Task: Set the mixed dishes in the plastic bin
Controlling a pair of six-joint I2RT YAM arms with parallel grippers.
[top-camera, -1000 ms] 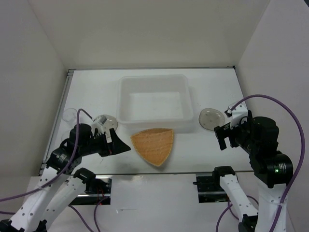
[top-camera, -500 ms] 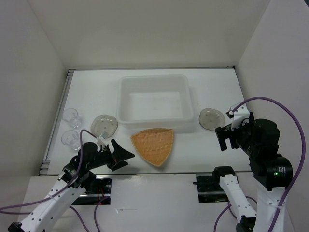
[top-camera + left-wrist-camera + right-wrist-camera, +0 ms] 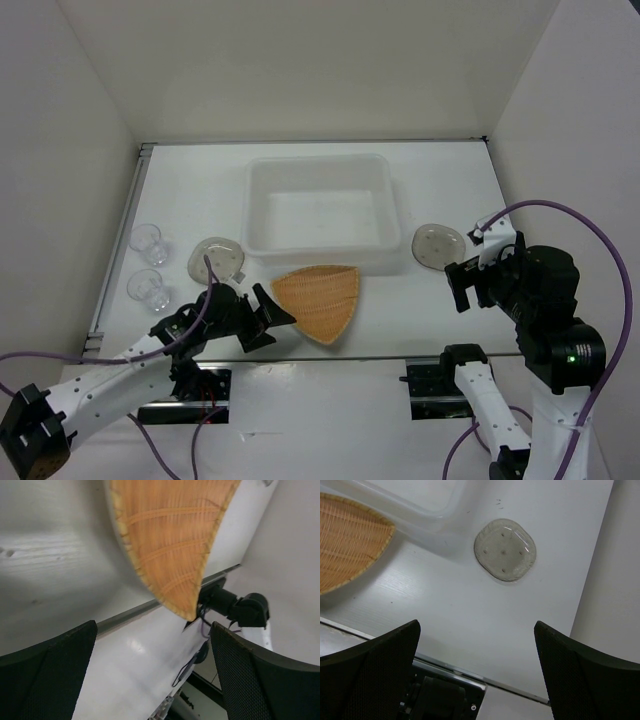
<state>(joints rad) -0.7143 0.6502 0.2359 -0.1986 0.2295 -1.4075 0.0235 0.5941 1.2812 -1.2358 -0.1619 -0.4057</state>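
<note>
The left tool [image 3: 275, 322] hangs low over the near edge of the desk [image 3: 400, 312]. Its two fingers are spread wide with nothing between them. It sits just beside the near left edge of the orange woven-look plate [image 3: 318, 298], and whether it touches the plate cannot be told. In the left wrist view the plate's near tip points down into the gap ahead of the fingers.

The right tool [image 3: 462, 285] hovers over the right side of the desk, its fingers also wide apart and empty.

The plate lies flat on the desk, just near of the plastic bin [image 3: 392, 205] and outside it. The right saucer [image 3: 438, 244], a translucent grey-brown one, lies just beyond the right tool and apart from it, close to the bin's near right corner. The left saucer [image 3: 216, 259] lies beyond the left tool, near the bin's near left corner.

Two small clear cups [image 3: 147, 286] stand upright at the left edge of the desk, one behind the other.

The bin stands at the middle of the desk, farther back, with no dish inside it.
</note>
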